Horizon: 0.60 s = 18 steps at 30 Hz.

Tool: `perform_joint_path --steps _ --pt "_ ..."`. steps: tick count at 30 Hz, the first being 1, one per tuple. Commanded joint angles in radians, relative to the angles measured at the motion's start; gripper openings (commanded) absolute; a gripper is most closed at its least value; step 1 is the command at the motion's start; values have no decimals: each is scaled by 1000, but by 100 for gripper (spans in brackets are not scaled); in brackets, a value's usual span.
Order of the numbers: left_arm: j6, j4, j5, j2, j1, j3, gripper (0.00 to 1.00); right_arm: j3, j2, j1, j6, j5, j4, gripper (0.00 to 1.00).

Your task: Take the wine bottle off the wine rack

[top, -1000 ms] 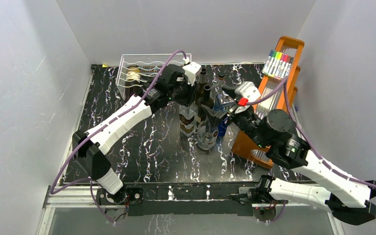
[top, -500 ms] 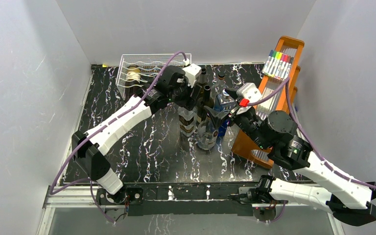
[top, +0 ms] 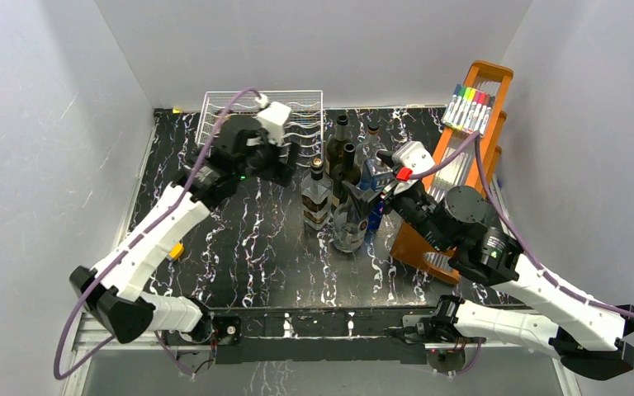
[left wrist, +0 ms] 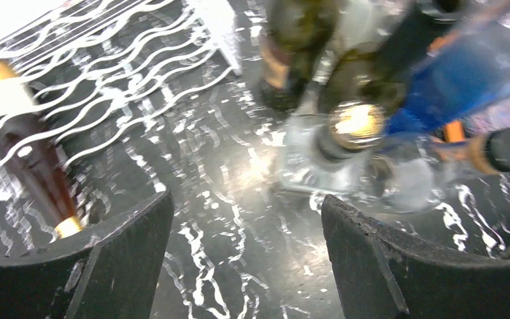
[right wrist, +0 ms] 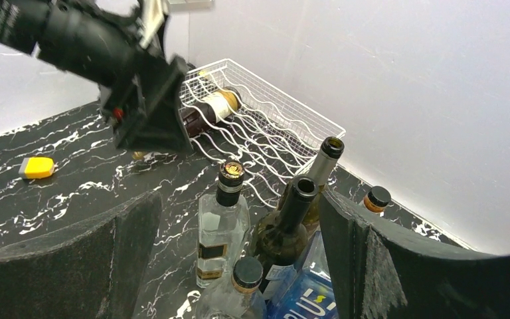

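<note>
Left gripper [left wrist: 246,222] spread wide, empty; jaws are clear of wine bottle [left wrist: 30,156] neck in wine rack [left wrist: 139,60]; right gripper [right wrist: 239,199] likewise.

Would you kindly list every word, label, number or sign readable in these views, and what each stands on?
"PLUS", or near it, white capitals cut by the picture's edge: on the blue bottle.
White print on the left arm: blurred, unreadable.
Cream label on the wine bottle in the wine rack: too small.
Dark label on the square clear bottle: too small.
</note>
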Motion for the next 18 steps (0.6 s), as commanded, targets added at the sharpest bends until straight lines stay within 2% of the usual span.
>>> perform_joint_path --steps 1,7,11,18 --pt "1 14 21 -109 180 -77 82 -3 8 3 -16 11 55 98" --pt "-53 102 114 -154 491 -245 85 -3 14 3 -17 6 59 98" --pt "-147 201 151 -130 633 -360 84 -4 12 3 -13 4 59 98" --pt "-254 402 165 -38 724 -471 82 -5 1 3 -3 2 54 98"
